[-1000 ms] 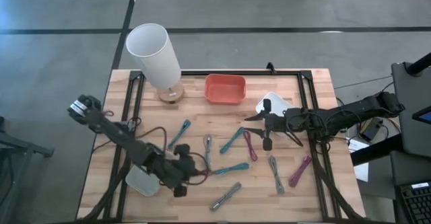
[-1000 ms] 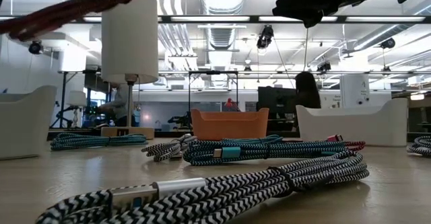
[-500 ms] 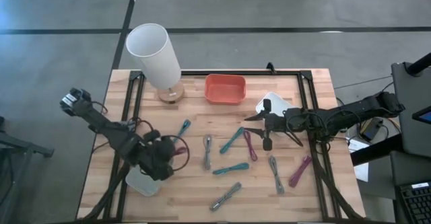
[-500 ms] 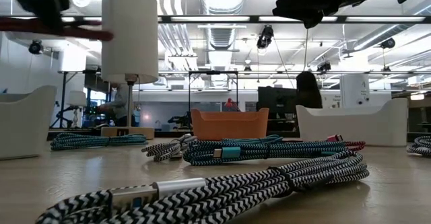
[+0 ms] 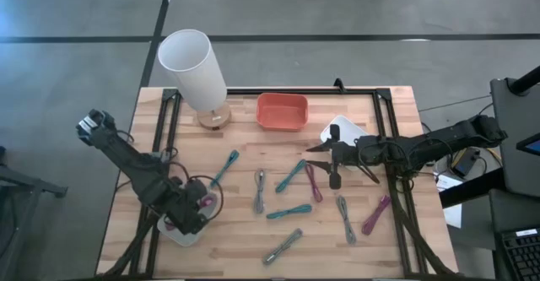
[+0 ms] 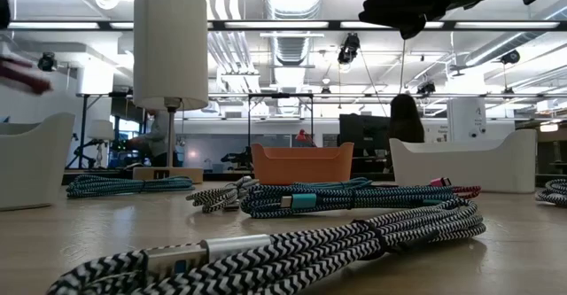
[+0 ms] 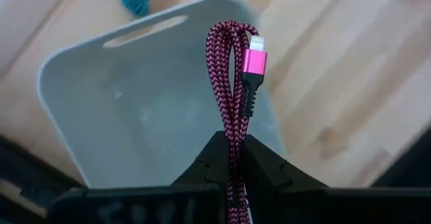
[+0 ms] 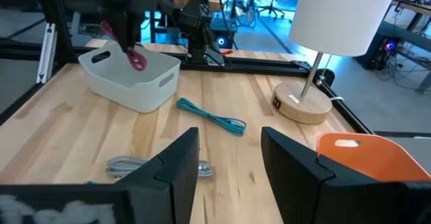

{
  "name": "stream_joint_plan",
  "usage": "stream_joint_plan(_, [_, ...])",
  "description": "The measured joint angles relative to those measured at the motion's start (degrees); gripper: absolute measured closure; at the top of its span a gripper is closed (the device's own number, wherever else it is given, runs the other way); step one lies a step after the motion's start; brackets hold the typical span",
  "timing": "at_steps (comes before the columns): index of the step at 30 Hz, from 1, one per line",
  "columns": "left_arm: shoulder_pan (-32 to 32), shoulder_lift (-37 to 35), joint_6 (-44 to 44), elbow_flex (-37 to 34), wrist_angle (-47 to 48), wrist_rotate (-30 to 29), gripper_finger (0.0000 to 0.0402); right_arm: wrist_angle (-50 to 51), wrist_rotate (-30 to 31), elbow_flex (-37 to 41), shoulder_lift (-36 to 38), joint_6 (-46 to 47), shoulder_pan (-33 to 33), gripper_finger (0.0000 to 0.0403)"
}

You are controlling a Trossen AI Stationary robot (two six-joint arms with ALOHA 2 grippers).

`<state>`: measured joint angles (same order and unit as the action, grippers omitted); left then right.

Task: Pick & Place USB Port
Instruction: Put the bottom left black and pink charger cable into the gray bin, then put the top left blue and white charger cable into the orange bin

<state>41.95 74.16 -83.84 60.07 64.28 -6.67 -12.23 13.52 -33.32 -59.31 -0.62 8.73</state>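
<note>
My left gripper [image 5: 196, 211] is shut on a magenta braided USB cable [image 7: 233, 83]. It hovers over the white bin [image 5: 175, 230] at the table's near-left corner. The right wrist view also shows the cable [image 8: 137, 56] dangling above the bin [image 8: 135, 83]. In the low view the cable [image 6: 22, 73] is a red blur at the far left. My right gripper [image 5: 331, 159] is open and waits above the table's right half, near a white bin [image 5: 344, 129]; its fingers [image 8: 176, 167] hold nothing. My left gripper pinches the folded cable bundle between its two fingers, on the strands [image 7: 233, 146] below the folded end. Several strands are gripped together. The fold [image 7: 231, 32] and the pink plug [image 7: 254, 54] stick out past the fingertips. The bundle is lifted clear above the bin.
Several more coiled cables lie across the table's middle, teal [image 5: 224, 168], grey [image 5: 260, 188], magenta [image 5: 314, 182] and purple [image 5: 375, 214]. An orange bin [image 5: 282, 110] and a white lamp [image 5: 197, 74] stand at the far edge. Black frame rails run along both sides.
My left gripper has carried the magenta cable from the table's near middle toward the left edge, lifted clear, and now holds it over the white bin. The loose cable loops that trailed behind it have gathered up near the gripper. The right arm has kept still.
</note>
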Motion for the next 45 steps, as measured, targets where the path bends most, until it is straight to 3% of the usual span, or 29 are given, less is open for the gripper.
stream_joint_plan(8, [0.11,0.0,-7.28,-8.2,-2.33,1.21,0.0378,0.0,0.0,0.0,0.0,-1.21,0.0,0.0245])
stream_joint_plan(19, [0.09,-0.01,-8.41,-22.01,-27.42,1.07,0.0367,-0.28,0.02,-1.02,0.02,-2.92,0.0,0.0245])
stream_joint_plan(22, [0.11,-0.28,-9.08,-23.7,-28.56,0.76,0.0349,-0.26,0.02,-1.05,0.02,-3.07,0.0,0.0245])
stream_joint_plan(28, [0.02,-0.09,-9.33,-21.59,-23.88,1.2,0.0328,-0.26,0.02,-1.05,0.02,-3.08,0.0,0.0245])
stream_joint_plan(38, [-0.02,-0.12,-3.41,-12.43,-18.67,0.43,0.034,-0.26,0.04,-1.05,0.02,-3.06,0.0,0.0245])
stream_joint_plan(41, [0.0,-0.12,-2.56,-8.28,-13.56,-3.1,0.0344,-0.26,0.04,-1.05,0.02,-3.08,-0.01,0.0245])
stream_joint_plan(45, [-0.02,-0.12,2.05,-2.57,-10.83,-12.34,0.0346,-0.28,0.04,-1.05,0.02,-3.27,0.0,0.0245])
